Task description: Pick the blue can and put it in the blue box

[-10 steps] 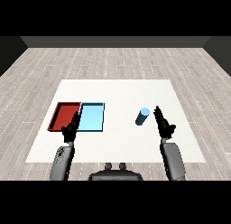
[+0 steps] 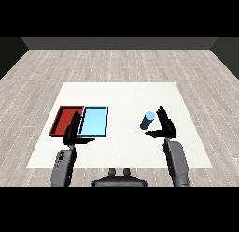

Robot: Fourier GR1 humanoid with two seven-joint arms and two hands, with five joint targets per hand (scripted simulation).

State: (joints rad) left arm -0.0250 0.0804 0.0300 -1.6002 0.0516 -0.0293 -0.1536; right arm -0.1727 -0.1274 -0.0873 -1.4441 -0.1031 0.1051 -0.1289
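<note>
The blue can stands upright on the white table, right of centre. My right hand is just to its right, fingers straight and thumb pointing left below the can, not touching it. The light blue tray lies left of centre with nothing in it. My left hand hovers open over the near edges of both trays, its thumb pointing right.
The red tray lies directly left of the blue tray, their sides touching. The white table stretches out beyond the trays and the can, with grey wooden floor around it.
My right hand has moved left and a little forward, closer to the can. The left hand has turned and opened, its thumb now out to the right, and the can stays where it was.
</note>
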